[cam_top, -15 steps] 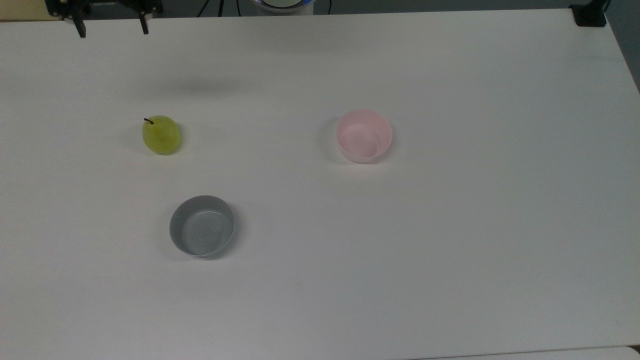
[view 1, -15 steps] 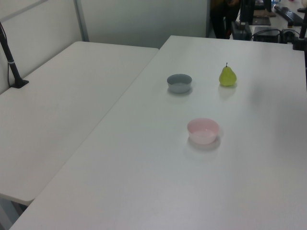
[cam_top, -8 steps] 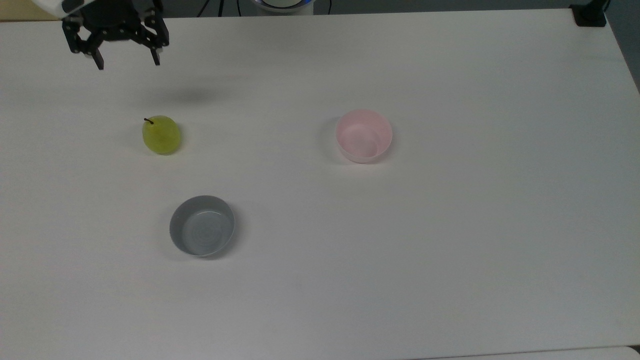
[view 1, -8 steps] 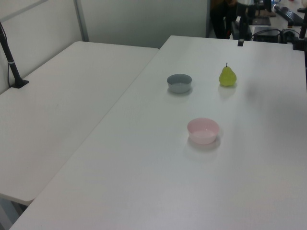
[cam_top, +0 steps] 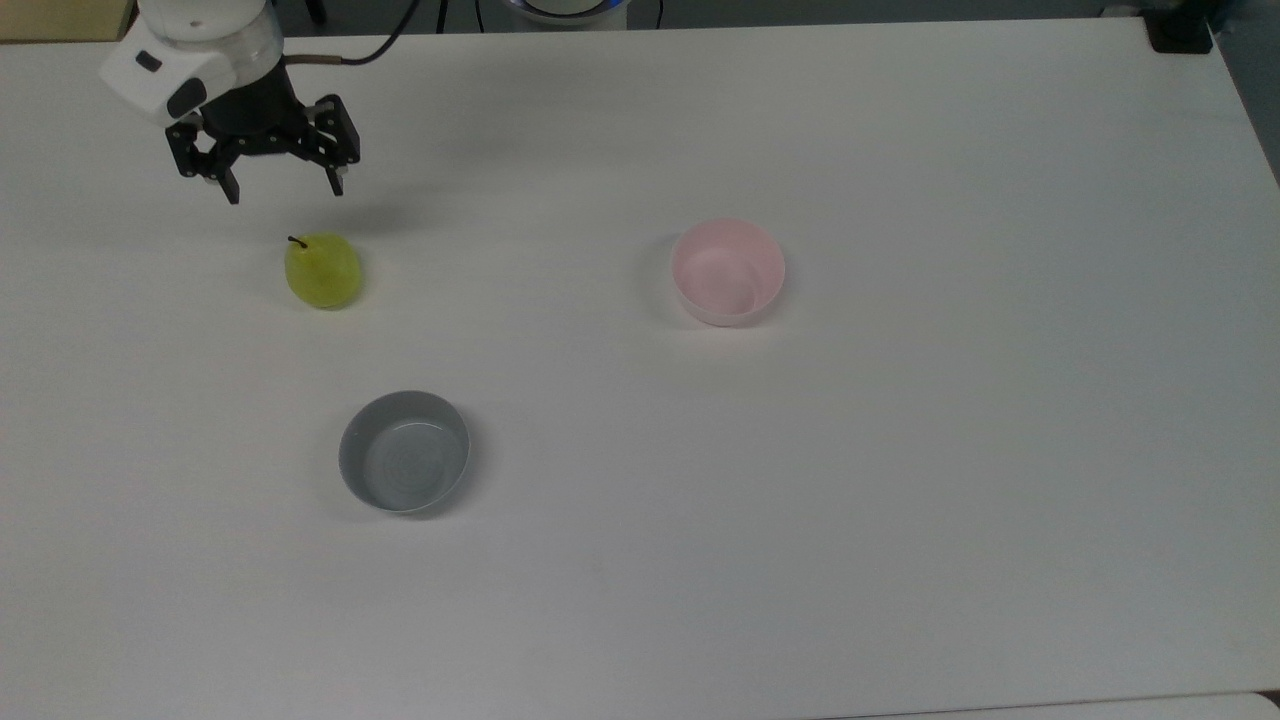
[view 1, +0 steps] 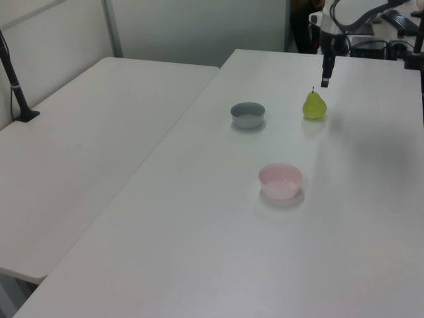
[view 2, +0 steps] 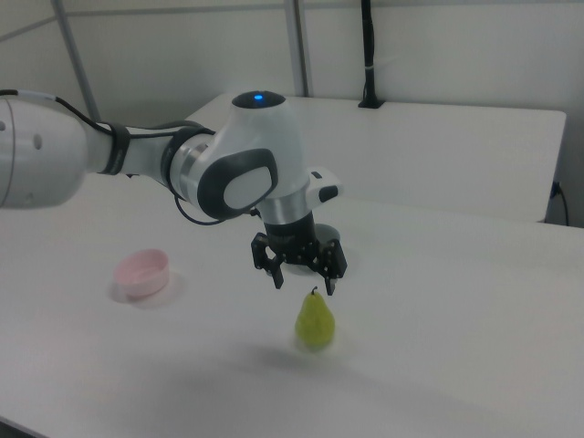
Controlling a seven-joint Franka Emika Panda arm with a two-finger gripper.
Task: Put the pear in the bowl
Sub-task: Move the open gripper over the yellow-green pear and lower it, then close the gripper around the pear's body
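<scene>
- The step in hand is the approach: the gripper (cam_top: pixel 285 192) hangs in the air above the pear (cam_top: pixel 322 271), its fingers spread apart and holding nothing.
- The pear stands upright on the white table (cam_top: pixel 900 500), stem up, untouched; in the right view the gripper (view 2: pixel 304 285) sits just above and slightly to the right view's left of the pear (view 2: pixel 315 321).
- In the left view the fingers (view 1: pixel 325 82) hang just above the stem of the pear (view 1: pixel 315 106), so they are not yet around the fruit.
- The pink bowl (cam_top: pixel 727 271) is empty and well apart from the pear, toward the top view's right; in the right view the pink bowl (view 2: pixel 142 272) lies off to the left of the arm.
- A grey bowl (cam_top: pixel 404 465), also empty, sits nearer the pear, below it in the top view; it is not the target.
- Next, I judge, the gripper needs to centre itself over the pear and descend until the fingers straddle its rounded body below the narrow neck, then close.
- The fruit is smooth and tapered, so a grip set too high would likely slip off; the stem should stay clear of the fingers.
- After that comes a lift and a carry across the open table to the pink bowl, passing the grey one by.
</scene>
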